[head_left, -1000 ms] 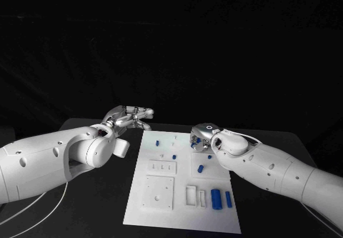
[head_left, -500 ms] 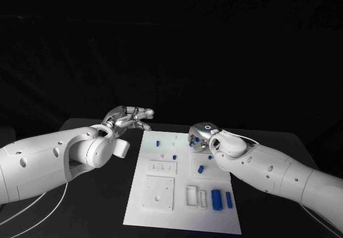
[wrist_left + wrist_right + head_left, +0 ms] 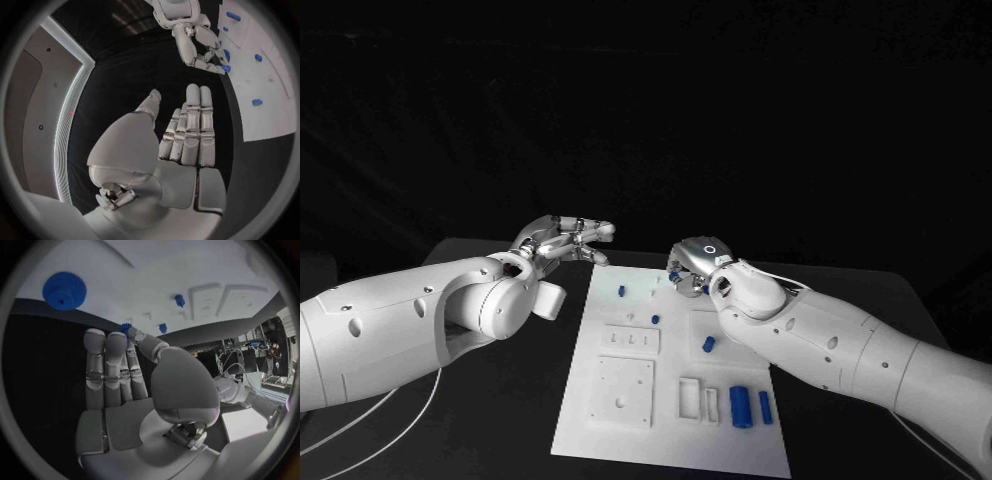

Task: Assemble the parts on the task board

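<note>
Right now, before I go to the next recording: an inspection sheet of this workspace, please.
Surface: black table, task board lying in the middle.
Job's things: blue parts on the board; a blue gear near its edge.
Clutter: nothing seen.
Hands: left hand off the board's far left corner, holding nothing, fingers straight. Right hand over the board's far end, pinching a small blue part.
Cables: white cable under the left arm.
Surroundings: dark backdrop.

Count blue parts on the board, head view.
6 blue parts: one near the far left edge, two mid-board, two side by side in front, one at the right hand. The right arm may hide more.
</note>
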You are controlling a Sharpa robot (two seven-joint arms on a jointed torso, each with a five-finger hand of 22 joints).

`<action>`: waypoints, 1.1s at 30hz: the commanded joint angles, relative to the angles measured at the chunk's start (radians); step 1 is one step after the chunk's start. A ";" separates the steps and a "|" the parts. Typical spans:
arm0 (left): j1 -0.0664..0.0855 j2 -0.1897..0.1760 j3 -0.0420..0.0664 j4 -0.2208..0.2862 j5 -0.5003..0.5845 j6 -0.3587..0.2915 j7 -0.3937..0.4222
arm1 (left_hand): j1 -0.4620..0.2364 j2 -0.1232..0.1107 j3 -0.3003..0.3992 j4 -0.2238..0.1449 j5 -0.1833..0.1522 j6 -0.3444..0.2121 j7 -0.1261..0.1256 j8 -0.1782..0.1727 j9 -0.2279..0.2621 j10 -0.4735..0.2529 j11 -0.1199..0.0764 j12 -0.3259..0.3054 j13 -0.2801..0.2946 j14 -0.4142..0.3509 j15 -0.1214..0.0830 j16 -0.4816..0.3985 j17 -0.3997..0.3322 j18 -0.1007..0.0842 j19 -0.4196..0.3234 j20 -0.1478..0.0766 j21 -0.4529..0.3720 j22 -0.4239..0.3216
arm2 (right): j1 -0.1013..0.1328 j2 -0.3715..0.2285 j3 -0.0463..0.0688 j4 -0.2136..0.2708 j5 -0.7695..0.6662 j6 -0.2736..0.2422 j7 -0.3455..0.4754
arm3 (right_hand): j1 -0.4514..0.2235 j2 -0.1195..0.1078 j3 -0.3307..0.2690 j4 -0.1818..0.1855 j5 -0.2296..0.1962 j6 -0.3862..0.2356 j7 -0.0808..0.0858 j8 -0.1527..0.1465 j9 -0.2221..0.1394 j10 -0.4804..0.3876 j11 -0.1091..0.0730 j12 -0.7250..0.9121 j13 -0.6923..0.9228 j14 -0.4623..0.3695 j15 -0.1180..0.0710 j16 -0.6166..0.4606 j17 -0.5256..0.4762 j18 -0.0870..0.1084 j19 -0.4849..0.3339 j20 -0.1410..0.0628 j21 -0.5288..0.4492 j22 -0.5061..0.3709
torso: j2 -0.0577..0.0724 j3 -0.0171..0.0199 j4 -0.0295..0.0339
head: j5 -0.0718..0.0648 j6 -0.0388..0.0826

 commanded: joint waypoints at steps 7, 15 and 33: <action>0.003 0.010 0.002 0.001 -0.009 0.010 0.006 | -0.001 0.007 0.000 -0.006 0.005 -0.010 0.000 0.005 0.001 -0.009 0.000 -0.002 0.001 -0.009 0.001 0.005 -0.001 -0.003 -0.007 -0.002 0.005 -0.001 | 0.007 0.041 0.000 -0.039 -0.036 -0.060 -0.033 | 0.001 -0.011 0.001 0.013 -0.005 0.006 0.000 0.003 0.001 0.006 0.001 0.002 0.001 0.001 -0.009 0.007 -0.002 0.007 0.011 0.000 -0.016 0.013 | 0.004 -0.0043 0.0042 | 0.005 0.008; 0.005 0.019 0.003 0.001 -0.009 0.012 0.006 | -0.001 0.007 0.000 -0.006 0.005 -0.010 0.000 0.005 0.001 -0.009 0.000 -0.002 0.001 -0.009 0.001 0.005 -0.001 -0.003 -0.007 -0.002 0.005 -0.001 | 0.009 0.071 -0.001 -0.070 -0.037 -0.062 -0.026 | 0.001 -0.011 -0.001 0.015 0.000 0.006 0.000 0.003 0.001 0.005 0.002 0.002 0.001 0.001 -0.009 0.007 -0.002 0.007 0.014 0.000 -0.020 0.019 | 0.009 -0.0089 0.0128 | 0.003 0.005; 0.008 0.024 0.003 0.001 -0.010 0.012 0.005 | -0.001 0.007 0.000 -0.006 0.005 -0.010 0.000 0.005 0.001 -0.009 0.000 -0.002 0.001 -0.009 0.001 0.005 -0.001 -0.003 -0.007 -0.002 0.005 -0.001 | 0.009 0.089 -0.027 -0.097 -0.030 -0.042 -0.015 | -0.002 -0.012 -0.015 0.013 0.015 0.005 0.000 0.003 0.000 0.004 0.001 0.002 0.001 0.000 -0.010 0.007 -0.004 0.006 0.022 -0.001 -0.025 0.036 | 0.022 -0.0151 0.0192 | -0.005 -0.005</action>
